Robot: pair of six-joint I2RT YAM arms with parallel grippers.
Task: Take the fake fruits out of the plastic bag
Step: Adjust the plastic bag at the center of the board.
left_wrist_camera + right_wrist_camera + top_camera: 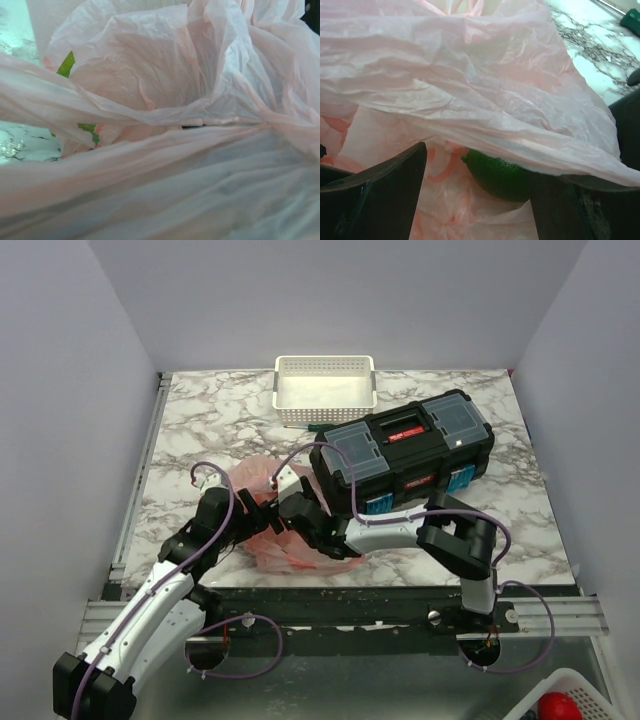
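Right end effector (477, 172) gapes wide around a dark green fruit (497, 176) inside the plastic bag (470, 90) on the table (200, 420), with the left end effector (262, 508) hiding its grip and one red fruit seen out.

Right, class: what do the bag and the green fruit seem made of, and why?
The bag looks like thin plastic film: translucent pink, crinkled, softly shiny. The green fruit is probably plastic: dark, faintly pebbled skin with a dull sheen, mostly covered.

One bag (280, 552); two fruits (497, 175) seen, green and red; one toolbox (400, 450); two baskets: far basket (325, 362), near-right basket (578, 683); two arms: left arm (150, 620), right arm (400, 532).
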